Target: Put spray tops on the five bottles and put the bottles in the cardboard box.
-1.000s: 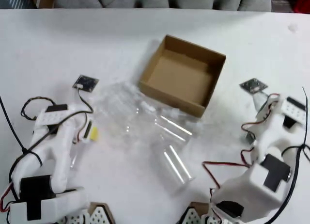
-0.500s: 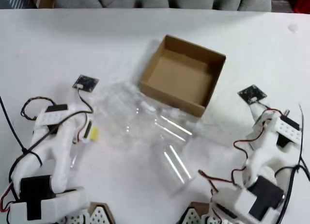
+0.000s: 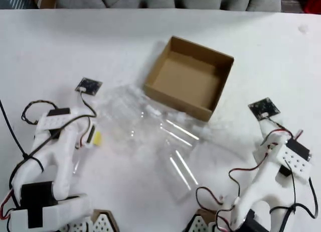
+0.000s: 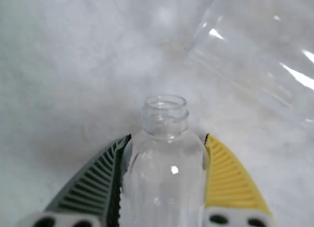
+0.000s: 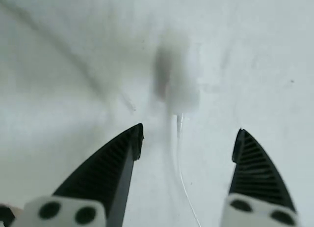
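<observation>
One clear bottle (image 4: 164, 173) is pinched in the left pincer (image 4: 167, 138). Its body is pressed between the grey finger (image 4: 93, 187) and the yellow finger (image 4: 230, 183), and its open mouth points away from the wrist. Just beyond that mouth a second bottle (image 4: 255, 55) lies on its side on the white counter (image 4: 64, 65).

From above, more loose bottles (image 3: 175, 134) lie on their sides in a scatter near the middle of the counter, just in front of the cardboard box (image 3: 189, 77). The box stands with its open top upward. The left arm (image 3: 55, 151) is on the left side of the counter, beside that scatter.

A white spray top (image 5: 179, 92) lies flat on the counter with its thin tube (image 5: 179, 153) trailing from it. The right pincer (image 5: 189, 133) hangs above it, spread wide. Its two black fingers (image 5: 113, 173) stand to either side of the tube, touching neither the tube nor the top. The right arm (image 3: 281, 156) is at the counter's near right corner, well apart from the box.
</observation>
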